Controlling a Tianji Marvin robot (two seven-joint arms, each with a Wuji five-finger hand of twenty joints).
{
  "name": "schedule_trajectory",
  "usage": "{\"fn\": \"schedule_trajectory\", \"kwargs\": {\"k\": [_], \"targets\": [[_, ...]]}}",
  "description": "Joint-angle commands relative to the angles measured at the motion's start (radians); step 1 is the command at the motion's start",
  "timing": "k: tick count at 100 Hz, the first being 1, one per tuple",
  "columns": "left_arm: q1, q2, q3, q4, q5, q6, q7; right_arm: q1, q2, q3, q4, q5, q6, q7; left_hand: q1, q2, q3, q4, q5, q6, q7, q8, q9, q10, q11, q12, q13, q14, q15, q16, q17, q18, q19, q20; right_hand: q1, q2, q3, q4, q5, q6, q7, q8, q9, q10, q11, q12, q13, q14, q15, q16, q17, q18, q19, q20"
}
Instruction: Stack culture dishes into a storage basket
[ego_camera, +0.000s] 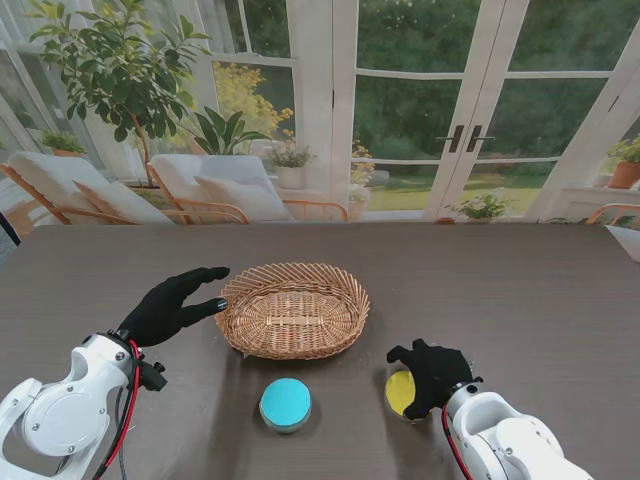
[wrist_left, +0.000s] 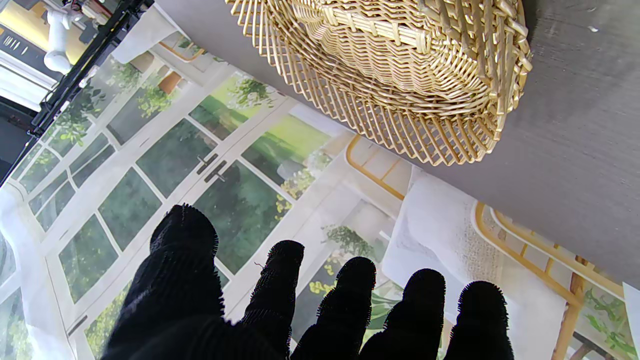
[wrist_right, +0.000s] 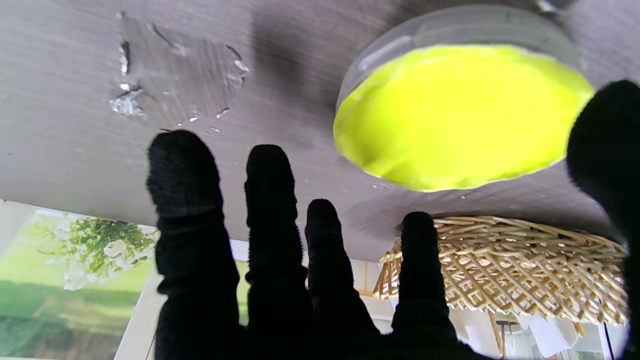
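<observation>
An oval wicker basket (ego_camera: 293, 309) stands mid-table with nothing in it, also seen in the left wrist view as the basket (wrist_left: 400, 80) and in the right wrist view as the basket (wrist_right: 505, 265). A blue culture dish (ego_camera: 285, 403) lies nearer to me than the basket. To its right a yellow dish (ego_camera: 400, 392) is partly covered by my right hand (ego_camera: 432, 373), whose black-gloved fingers are spread over it. The right wrist view shows the yellow dish (wrist_right: 460, 110) between thumb and fingers (wrist_right: 270, 200), not gripped. My left hand (ego_camera: 178, 303) hovers open just left of the basket.
The dark wood-grain table (ego_camera: 520, 300) stretches to the far edge by glass doors. A few shiny flecks (wrist_right: 125, 100) lie on the table near the yellow dish. Chairs and plants stand beyond the table.
</observation>
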Motion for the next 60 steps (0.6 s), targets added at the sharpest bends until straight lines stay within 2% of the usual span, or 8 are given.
{"fn": "schedule_trajectory", "kwargs": {"k": [1,39,60], "targets": [[0.003,0.0,-0.001,-0.002,-0.004,0.0,-0.021,-0.002,0.0,-0.012,0.012,-0.008,0.005,0.012,0.034,0.038,-0.017,0.031,0.018,-0.008,-0.001,-0.002,0.014,-0.01,-0.002,0.006,-0.012,0.005,-0.006,-0.001,-0.002,0.016,-0.021,0.004,0.009,-0.087,0.104,-0.019,-0.045,-0.02,-0.004,0.02,-0.036,0.026,0.029,0.018,0.029,-0.003,0.019,0.019,-0.441,0.001,0.045,0.036],[0.002,0.001,0.0,0.0,-0.007,-0.002,-0.024,0.044,0.002,-0.079,0.076,-0.032,0.061,-0.02,0.034,0.038,-0.017,0.031,0.02,-0.008,-0.001,-0.002,0.016,-0.008,-0.002,0.006,-0.009,0.007,-0.005,0.0,0.002,0.018,-0.019,0.005,0.026,-0.074,0.112,-0.015,-0.054,-0.011,0.036,0.084,-0.016,0.044,0.06,0.028,0.055,-0.009,0.035,0.021,-0.415,-0.002,0.072,0.046],[0.001,0.001,0.001,0.0,-0.007,-0.002,-0.026,0.052,0.005,-0.093,0.092,-0.033,0.054,-0.016,0.036,0.038,-0.017,0.031,0.026,-0.006,0.001,-0.001,0.015,-0.007,-0.002,0.006,-0.008,0.007,-0.005,0.0,0.002,0.019,-0.018,0.005,0.018,-0.068,0.108,-0.014,-0.063,-0.012,0.047,0.095,-0.019,0.045,0.057,0.024,0.053,0.001,0.019,0.013,-0.419,-0.001,0.072,0.042]]}}
